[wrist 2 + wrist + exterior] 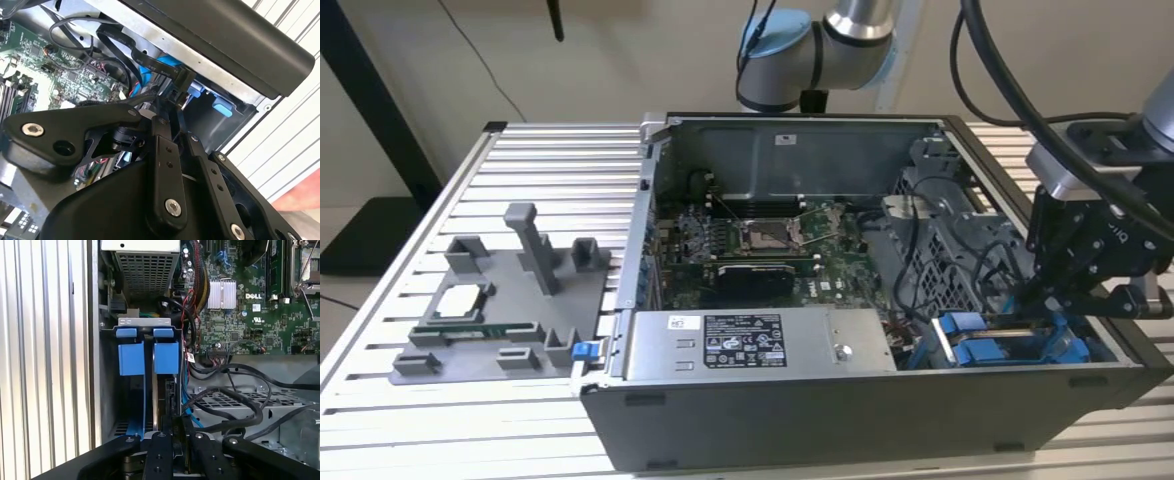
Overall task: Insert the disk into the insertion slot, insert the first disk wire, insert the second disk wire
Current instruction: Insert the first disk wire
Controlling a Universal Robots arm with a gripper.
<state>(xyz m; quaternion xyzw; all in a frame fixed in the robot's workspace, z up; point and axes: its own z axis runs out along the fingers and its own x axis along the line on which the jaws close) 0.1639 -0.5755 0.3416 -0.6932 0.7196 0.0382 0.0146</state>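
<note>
You had a ribbed aluminium desk [534,150] before a plain beige wall [627,50]. The blue-framed disk [164,400] stood edgewise in the sheet-metal slot [142,322], at the exterior view's near right. You couldn't tell whether the jaws gripped.

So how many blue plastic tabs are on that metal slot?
2, side by side at one end of the slot in the first wrist view: one tab nearer the case's outer wall, the other nearer the motherboard. Others may be hidden.
</note>
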